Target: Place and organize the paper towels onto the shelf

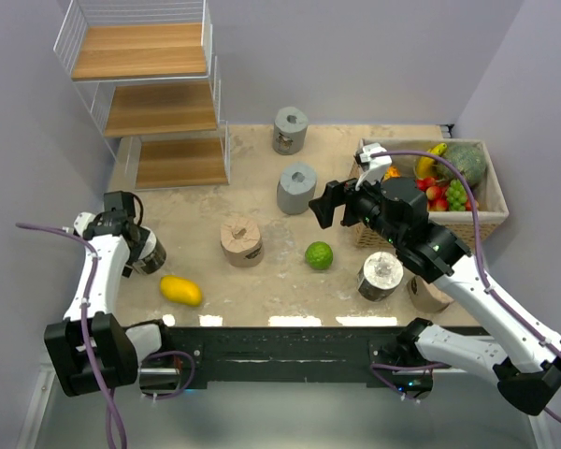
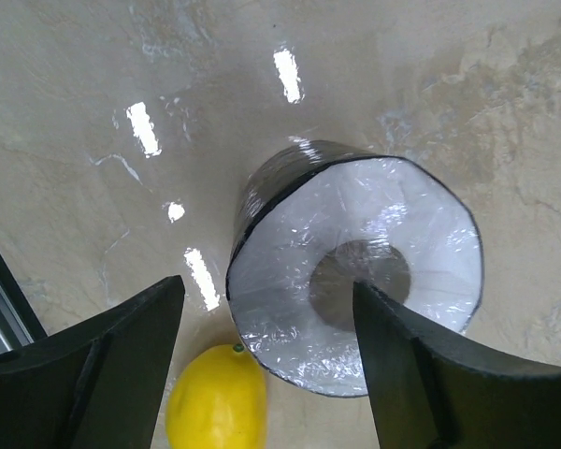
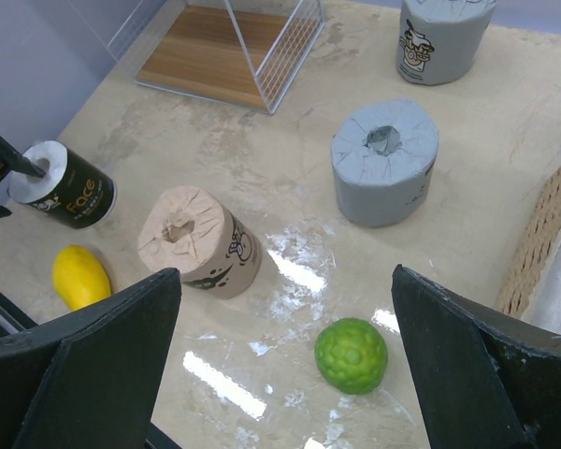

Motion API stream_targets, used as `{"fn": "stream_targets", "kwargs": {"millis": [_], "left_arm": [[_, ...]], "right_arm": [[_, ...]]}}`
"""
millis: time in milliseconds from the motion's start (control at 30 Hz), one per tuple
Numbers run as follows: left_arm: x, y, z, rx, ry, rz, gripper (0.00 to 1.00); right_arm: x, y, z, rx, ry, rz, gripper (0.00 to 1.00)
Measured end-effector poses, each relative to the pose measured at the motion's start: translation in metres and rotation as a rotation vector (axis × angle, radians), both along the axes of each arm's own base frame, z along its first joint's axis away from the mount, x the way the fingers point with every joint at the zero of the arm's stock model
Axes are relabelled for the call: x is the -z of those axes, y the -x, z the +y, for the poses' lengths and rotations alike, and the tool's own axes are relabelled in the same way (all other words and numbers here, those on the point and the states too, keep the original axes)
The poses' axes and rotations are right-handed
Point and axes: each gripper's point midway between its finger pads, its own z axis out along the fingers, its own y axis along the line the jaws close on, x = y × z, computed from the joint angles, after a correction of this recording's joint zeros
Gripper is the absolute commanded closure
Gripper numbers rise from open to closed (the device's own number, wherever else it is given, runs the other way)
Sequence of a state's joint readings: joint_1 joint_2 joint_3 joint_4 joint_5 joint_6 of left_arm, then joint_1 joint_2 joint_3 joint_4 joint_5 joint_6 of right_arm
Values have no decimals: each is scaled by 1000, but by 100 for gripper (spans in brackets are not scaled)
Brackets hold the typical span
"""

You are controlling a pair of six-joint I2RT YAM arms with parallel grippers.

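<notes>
Top external: wicker basket point(image 1: 487, 224) holds banana point(image 1: 437, 150) and grapes point(image 1: 457, 195), black paper towel point(image 1: 381, 272) nearby.

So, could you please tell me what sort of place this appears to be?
Probably a robotics lab bench staged like a pantry: a beige marble-look tabletop boxed in by plain walls, a three-tier wooden shelf with white wire frame, and a woven wicker basket of fruit.

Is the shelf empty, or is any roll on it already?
Empty: all three boards of the shelf show only bare wood.
</notes>
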State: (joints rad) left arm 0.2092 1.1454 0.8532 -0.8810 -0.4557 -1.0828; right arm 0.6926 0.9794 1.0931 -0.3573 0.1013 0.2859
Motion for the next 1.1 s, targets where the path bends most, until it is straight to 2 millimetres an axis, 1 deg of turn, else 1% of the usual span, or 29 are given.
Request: {"fn": "stream_targets", "kwargs": {"millis": [33, 133, 167, 233, 267, 333, 367, 500, 533, 567, 600, 667, 733, 833, 867, 900, 1000, 1100], "left_arm": [[4, 1, -1, 1, 5, 3, 22], [17, 3, -2, -5, 11, 8, 28], [21, 3, -2, -6, 12, 11, 35], [27, 1, -2, -14, 15, 12, 43], [28, -3, -1, -17, 14, 0, 51], [27, -7, 0, -22, 12, -16, 61], [27, -6, 1, -19, 8, -12, 69], [22, 2, 2, -23, -9, 0, 80], [20, 4, 3, -21, -18, 3, 82], [16, 6, 4, -16, -26, 5, 87], [8, 6, 6, -5, -40, 4, 89], [-15, 0, 9, 29, -74, -35, 90], [-49, -12, 12, 68, -112, -117, 90], [-123, -32, 13, 144, -180, -304, 86], [-147, -36, 12, 171, -200, -364, 83], [-177, -40, 9, 207, -225, -430, 82], [-246, -50, 3, 291, -279, -568, 82], [-305, -64, -5, 379, -312, -654, 83]], "right_arm": [[0, 0, 0, 0, 0, 0, 1], [0, 0, 0, 0, 0, 0, 1], [0, 0, 0, 0, 1, 0, 1], [0, 0, 0, -1, 2, -1, 1], [0, 0, 0, -1, 3, -2, 1], [0, 0, 0, -2, 6, -4, 1], [0, 0, 0, -2, 6, -4, 1], [1, -1, 0, -3, 11, -3, 1], [2, -1, 0, -3, 13, -2, 1], [3, -2, 0, -3, 16, 0, 1], [4, -2, 1, -3, 20, 2, 1], [7, -3, 2, -3, 28, 9, 2], [11, -5, 2, 2, 40, 22, 2], [12, -6, 1, 8, 53, 36, 2], [11, -6, 1, 9, 54, 35, 2], [9, -6, 1, 11, 52, 33, 2], [-1, -7, 0, 19, 41, 18, 2], [-13, -11, -1, 37, 30, 4, 2]]}}
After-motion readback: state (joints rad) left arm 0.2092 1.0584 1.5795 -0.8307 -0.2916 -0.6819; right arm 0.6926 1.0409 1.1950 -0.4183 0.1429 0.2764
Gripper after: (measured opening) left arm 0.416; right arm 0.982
